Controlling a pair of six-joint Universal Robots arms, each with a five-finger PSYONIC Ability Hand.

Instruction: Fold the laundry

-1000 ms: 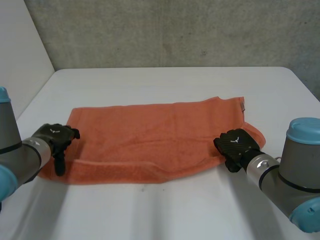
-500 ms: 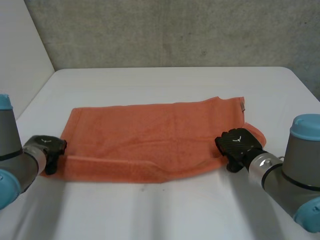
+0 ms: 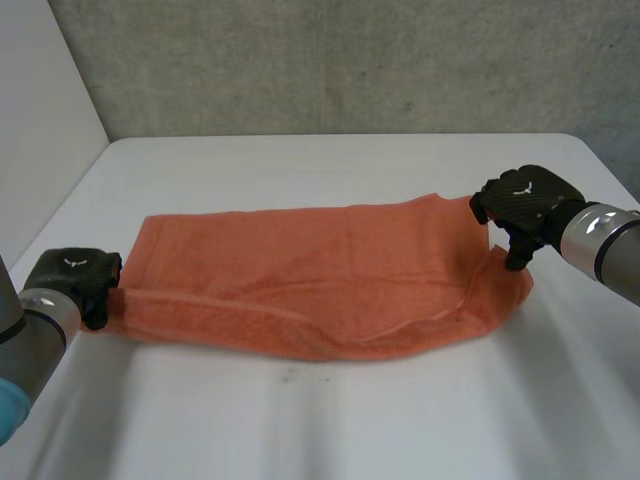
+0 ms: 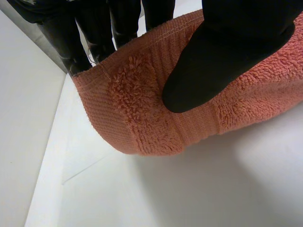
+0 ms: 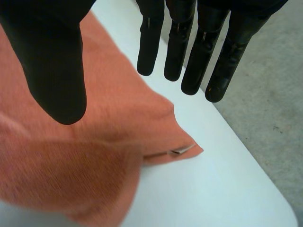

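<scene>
White counter point(image 3: 330, 420) carried an orange towel point(image 3: 320, 270), its near edge doubled over. Left hand point(image 3: 72, 278) pinched the towel's left end between thumb and fingers. Right hand point(image 3: 525, 200) hovered over the far right corner, fingers straight, holding nothing. Small tag point(image 5: 182, 150) at that corner, unreadable.

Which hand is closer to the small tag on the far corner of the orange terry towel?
Right. The right hand hangs open close by the small tag; the left hand pinches the orange terry towel at its opposite end.
</scene>
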